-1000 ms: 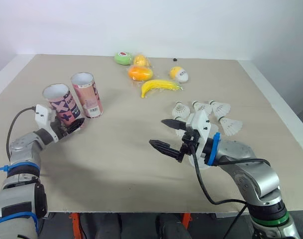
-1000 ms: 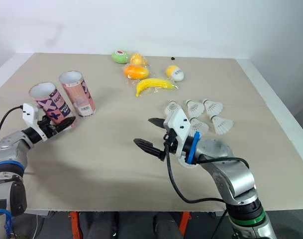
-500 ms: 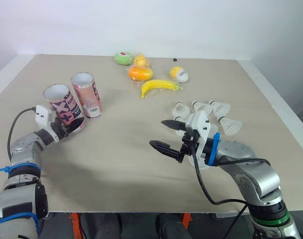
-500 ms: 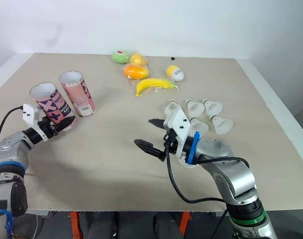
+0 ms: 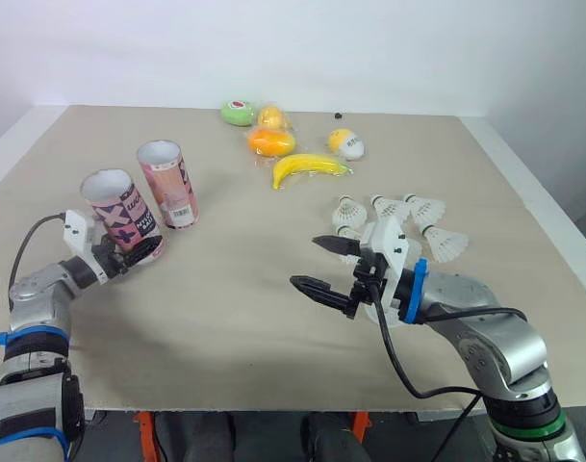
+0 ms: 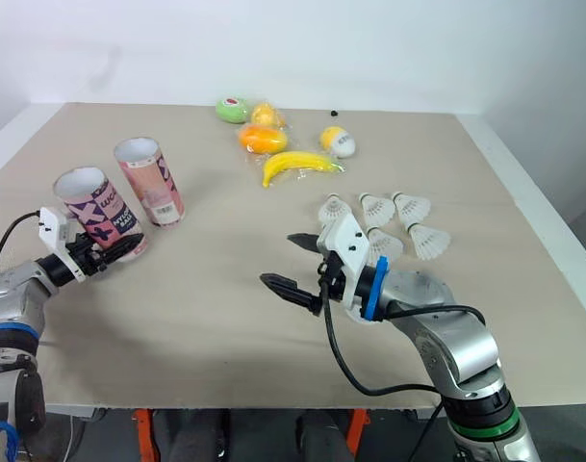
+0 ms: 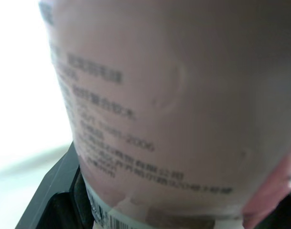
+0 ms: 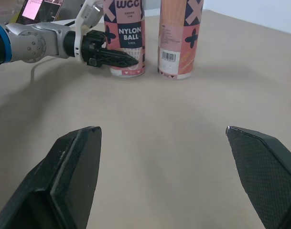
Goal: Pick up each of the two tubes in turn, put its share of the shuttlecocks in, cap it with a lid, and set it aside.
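Observation:
Two pink patterned tubes stand open-topped at the left of the table. The nearer tube (image 5: 121, 216) leans slightly, and my left gripper (image 5: 131, 252) is shut on its lower part; the left wrist view has the tube (image 7: 174, 105) pressed close between the fingers. The second tube (image 5: 168, 183) stands upright just behind it, free. Several white shuttlecocks (image 5: 425, 208) lie in a cluster at the right. In front of them my right gripper (image 5: 306, 261) hovers open above the table with nothing between its fingers. The right wrist view looks across to both tubes (image 8: 124, 33) and the left gripper (image 8: 114, 58).
At the back middle lie a banana (image 5: 310, 167), an orange fruit (image 5: 271, 141), a green fruit (image 5: 239, 113) and a yellow-white piece (image 5: 347, 144). The table's right edge (image 5: 538, 207) runs to the right of the shuttlecocks.
My left gripper has pulled the nearer tube slightly left and toward me, and the tube now leans. The right arm has barely moved.

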Robot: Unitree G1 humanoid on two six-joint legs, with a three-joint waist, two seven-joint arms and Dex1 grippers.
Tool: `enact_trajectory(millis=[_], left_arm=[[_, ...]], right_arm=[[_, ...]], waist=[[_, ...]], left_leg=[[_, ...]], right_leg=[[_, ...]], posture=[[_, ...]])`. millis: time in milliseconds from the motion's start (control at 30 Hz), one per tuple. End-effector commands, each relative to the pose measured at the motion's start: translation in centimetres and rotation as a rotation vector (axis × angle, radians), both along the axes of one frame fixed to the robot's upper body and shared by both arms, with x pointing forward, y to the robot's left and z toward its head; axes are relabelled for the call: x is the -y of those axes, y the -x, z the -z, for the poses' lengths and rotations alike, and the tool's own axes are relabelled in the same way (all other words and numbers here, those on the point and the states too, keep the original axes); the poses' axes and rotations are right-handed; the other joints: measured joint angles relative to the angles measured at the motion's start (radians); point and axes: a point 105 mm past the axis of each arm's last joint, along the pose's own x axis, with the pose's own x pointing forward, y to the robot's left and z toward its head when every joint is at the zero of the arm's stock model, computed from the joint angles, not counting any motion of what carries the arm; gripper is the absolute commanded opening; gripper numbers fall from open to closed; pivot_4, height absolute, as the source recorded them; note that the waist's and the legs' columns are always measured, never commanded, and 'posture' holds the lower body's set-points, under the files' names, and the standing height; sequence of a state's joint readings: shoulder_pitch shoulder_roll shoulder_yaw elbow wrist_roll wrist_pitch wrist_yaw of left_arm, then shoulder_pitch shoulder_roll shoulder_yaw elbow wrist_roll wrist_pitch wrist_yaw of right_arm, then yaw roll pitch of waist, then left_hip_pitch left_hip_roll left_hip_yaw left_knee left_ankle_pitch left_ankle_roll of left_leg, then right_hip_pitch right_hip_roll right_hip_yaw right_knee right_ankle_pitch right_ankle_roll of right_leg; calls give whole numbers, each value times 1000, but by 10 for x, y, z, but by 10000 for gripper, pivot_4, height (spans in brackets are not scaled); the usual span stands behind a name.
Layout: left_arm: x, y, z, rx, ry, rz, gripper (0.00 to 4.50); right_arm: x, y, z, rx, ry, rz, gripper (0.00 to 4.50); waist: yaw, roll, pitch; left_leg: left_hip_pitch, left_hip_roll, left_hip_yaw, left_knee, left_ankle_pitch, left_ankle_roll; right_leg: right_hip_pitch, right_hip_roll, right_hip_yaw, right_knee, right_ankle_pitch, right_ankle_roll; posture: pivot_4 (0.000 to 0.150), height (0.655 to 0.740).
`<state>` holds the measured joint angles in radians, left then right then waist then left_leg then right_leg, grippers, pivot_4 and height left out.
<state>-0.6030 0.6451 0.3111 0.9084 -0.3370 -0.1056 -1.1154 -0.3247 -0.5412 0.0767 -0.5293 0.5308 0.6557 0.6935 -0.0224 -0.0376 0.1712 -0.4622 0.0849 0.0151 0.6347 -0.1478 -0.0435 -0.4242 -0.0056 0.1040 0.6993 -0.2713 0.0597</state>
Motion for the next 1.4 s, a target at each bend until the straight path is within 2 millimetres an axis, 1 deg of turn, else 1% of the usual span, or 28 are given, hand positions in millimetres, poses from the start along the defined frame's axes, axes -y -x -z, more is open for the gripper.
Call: enact_trajectory(millis=[33,267,367,400,733,833,900,933,1300,1400], left_arm=[[3,4,4,-32,27,17,30015],[4,9,17,-79,46,10,30015],[1,5,18,-68,25,-29,42207],[1,5,17,-68,28,-24,44238],[8,4,14,-44,41,11,44238],[8,3,12,-34,49,11,36156],[8,3,13,-36,47,7,28509],[7,3,14,-40,41,2,26891],[3,4,11,-39,26,4,26891],[5,8,6,-41,4,48,26891]], right_arm=[[-1,5,-15,60,-16,-17,45000],[-1,6,-15,61,-14,-17,45000],[0,6,-16,64,-12,-17,45000],[0,6,-17,65,-11,-17,45000],[2,6,-17,66,-6,-15,45000],[2,6,-17,67,-4,-17,45000],[2,6,-17,67,-4,-18,45000],[1,6,-17,68,-3,-19,45000],[1,5,-15,61,-4,-24,45000],[3,6,-13,35,-20,-14,45000]], waist=[[0,0,0],[0,0,0],[0,0,0],[0,0,0],[0,1,0],[0,1,0],[0,1,0],[0,1,0],[0,1,0],[0,1,0]], left_leg=[[0,0,0,0,0,0],[0,0,0,0,0,0],[1,0,0,0,0,0],[1,0,0,0,0,0],[1,0,0,0,0,0],[1,0,0,0,0,0],[1,0,0,0,0,0],[1,0,0,0,0,0],[1,0,0,0,0,0],[1,0,0,0,0,0]], right_leg=[[0,0,0,0,0,0],[0,0,0,0,0,0],[0,0,0,0,0,0],[0,0,0,0,0,0],[1,0,0,0,0,1],[1,0,0,0,0,1],[1,0,0,0,0,0],[1,0,0,0,0,1],[1,0,0,0,0,1],[1,0,0,0,0,1]], posture=[[1500,6917],[1500,6917],[1500,6917],[1500,6917],[1500,6917],[1500,6917],[1500,6917],[1500,6917],[1500,6917],[1500,6917]])
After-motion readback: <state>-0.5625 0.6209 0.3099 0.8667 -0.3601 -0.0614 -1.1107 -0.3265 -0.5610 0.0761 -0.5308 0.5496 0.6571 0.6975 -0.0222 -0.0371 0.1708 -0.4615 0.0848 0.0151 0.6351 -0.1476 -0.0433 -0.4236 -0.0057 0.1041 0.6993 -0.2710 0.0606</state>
